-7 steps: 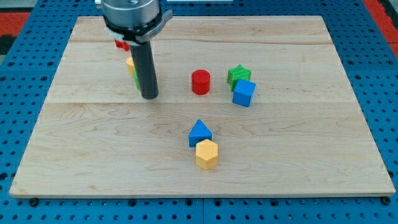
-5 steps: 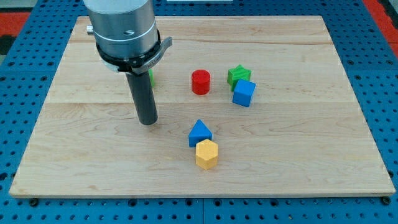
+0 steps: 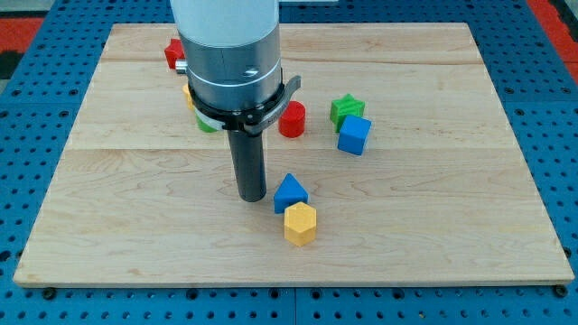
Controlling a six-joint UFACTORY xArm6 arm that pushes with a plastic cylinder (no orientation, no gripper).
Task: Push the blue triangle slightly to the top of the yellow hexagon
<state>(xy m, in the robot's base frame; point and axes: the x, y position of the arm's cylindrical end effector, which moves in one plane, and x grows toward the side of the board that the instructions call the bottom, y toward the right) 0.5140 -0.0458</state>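
The blue triangle lies near the middle of the wooden board, touching the top left of the yellow hexagon, which sits just below it. My tip rests on the board just left of the blue triangle, a small gap away, at about the triangle's height. The wide grey arm body rises above the rod and hides part of the board behind it.
A red cylinder, a green star and a blue cube sit above the triangle. A red block, a yellow block and a green block show partly behind the arm at upper left. Board edge runs along the bottom.
My tip has moved down and to the right, from the upper left of the board to just left of the blue triangle. No block has moved.
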